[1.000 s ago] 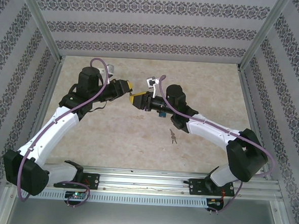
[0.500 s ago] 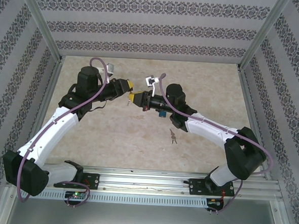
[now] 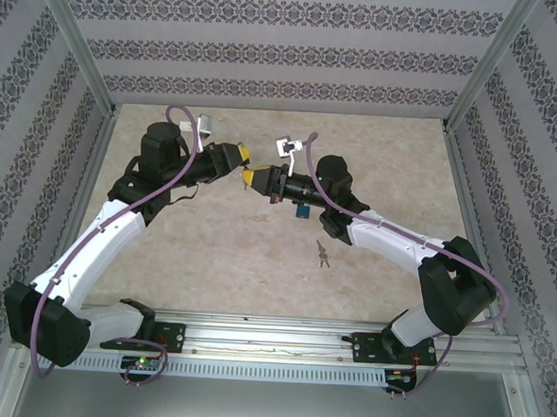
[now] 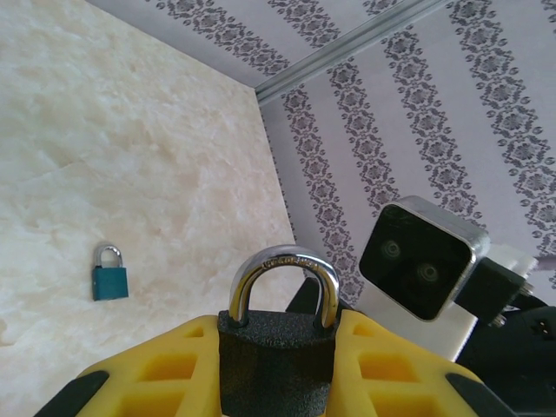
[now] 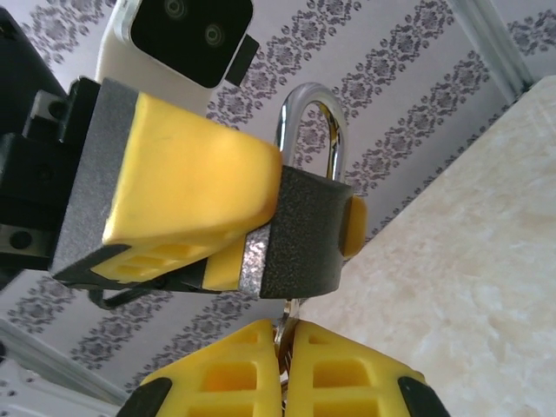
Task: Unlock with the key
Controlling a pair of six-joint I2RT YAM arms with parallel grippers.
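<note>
My left gripper (image 4: pixel 278 337) is shut on a black padlock (image 4: pixel 276 365), its yellow fingers pressed on both sides of the body and the silver shackle (image 4: pixel 283 268) pointing away from the wrist. In the right wrist view the same padlock (image 5: pixel 306 233) hangs above my right gripper (image 5: pixel 285 337). That gripper is shut on a thin metal key (image 5: pixel 286 323), whose tip meets the underside of the padlock body. From above, the left gripper (image 3: pixel 237 156) and right gripper (image 3: pixel 251 177) meet tip to tip over the middle of the table.
A small teal padlock (image 4: pixel 110 276) lies on the marble tabletop, under the right arm's wrist (image 3: pixel 302 211). A bunch of spare keys (image 3: pixel 322 254) lies nearer the front. Patterned walls and a metal frame (image 3: pixel 75 50) close in three sides.
The right gripper has closed on the key and risen slightly. The left gripper has lifted the padlock slightly toward the back.
</note>
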